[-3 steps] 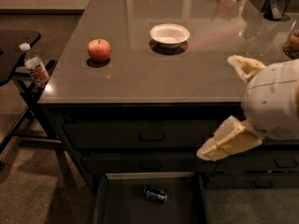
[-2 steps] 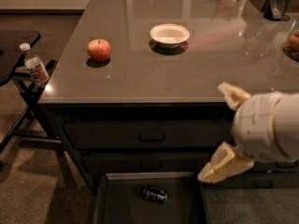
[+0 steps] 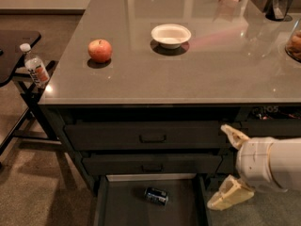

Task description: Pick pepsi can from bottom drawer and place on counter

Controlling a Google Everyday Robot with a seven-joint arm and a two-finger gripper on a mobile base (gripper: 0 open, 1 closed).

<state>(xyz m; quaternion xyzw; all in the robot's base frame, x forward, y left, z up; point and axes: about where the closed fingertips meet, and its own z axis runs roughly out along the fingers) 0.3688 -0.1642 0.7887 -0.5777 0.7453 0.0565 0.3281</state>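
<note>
The pepsi can [image 3: 156,196], dark blue with silver ends, lies on its side on the floor of the open bottom drawer [image 3: 122,206], near the middle. The counter [image 3: 188,74] is a glossy grey-brown slab above the dark cabinet. My gripper [image 3: 229,165] hangs at the lower right, in front of the cabinet and to the right of the drawer, level with the lower drawers. Its two pale fingers [image 3: 231,194] are spread wide apart and hold nothing. The can lies to its lower left, apart from it.
On the counter stand a red apple [image 3: 100,50], a white bowl [image 3: 170,34] and dark items at the far right. A clear plastic bottle [image 3: 35,68] sits on a small black side table [image 3: 19,41] at the left. Two handled drawers [image 3: 150,136] are closed above.
My gripper has moved down and a little to the right, from beside the counter's edge to the level of the lower drawers. The can and the drawer have not moved.
</note>
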